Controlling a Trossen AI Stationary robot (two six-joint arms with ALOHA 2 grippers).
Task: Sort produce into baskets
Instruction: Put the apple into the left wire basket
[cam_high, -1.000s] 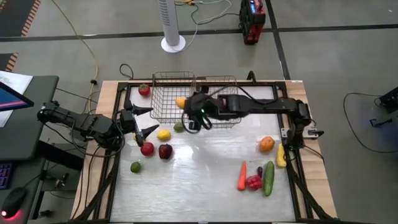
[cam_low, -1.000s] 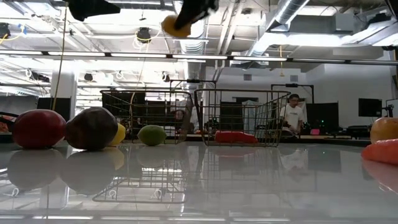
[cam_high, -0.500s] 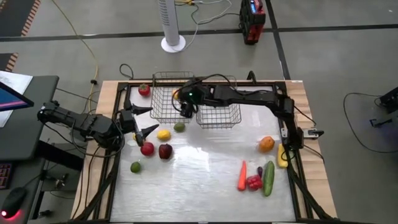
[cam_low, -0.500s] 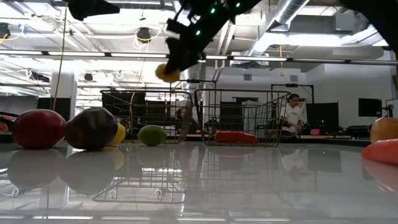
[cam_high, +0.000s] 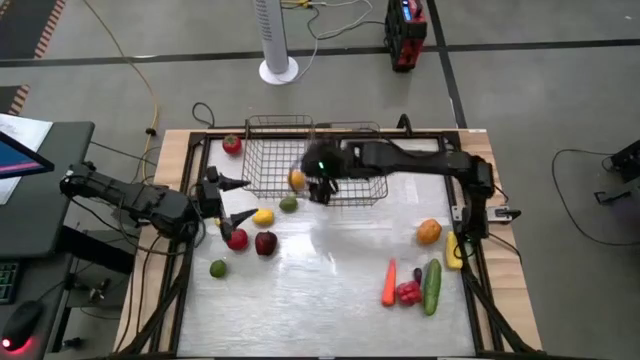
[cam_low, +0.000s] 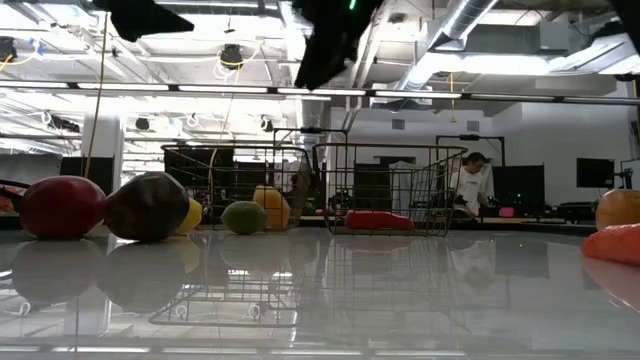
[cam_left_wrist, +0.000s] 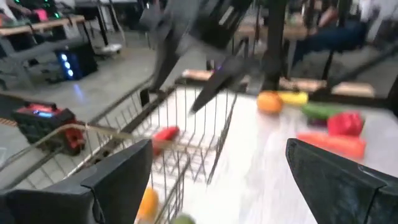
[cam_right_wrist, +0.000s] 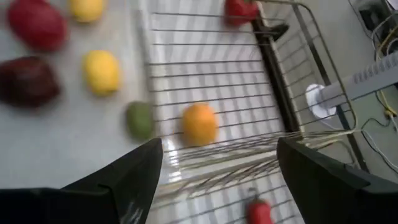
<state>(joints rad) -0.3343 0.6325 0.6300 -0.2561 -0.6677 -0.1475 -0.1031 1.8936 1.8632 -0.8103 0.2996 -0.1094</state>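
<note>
Two grey wire baskets stand side by side at the table's far side, the left basket and the right basket. An orange lies on the floor of the left basket, near its near right corner; it also shows in the right wrist view and the low view. A red chili lies in the right basket. My right gripper hangs open and empty above the baskets' near edge. My left gripper is open and empty above the table's left part.
A lemon, a lime, two red apples and a second lime lie near my left gripper. An orange, a carrot and a cucumber lie at the near right. A red piece lies left of the left basket.
My right gripper carried the orange toward the far left over the left basket and let it go. The orange fell onto the basket's floor. The gripper has come down a little and is still above the baskets' near edge.
</note>
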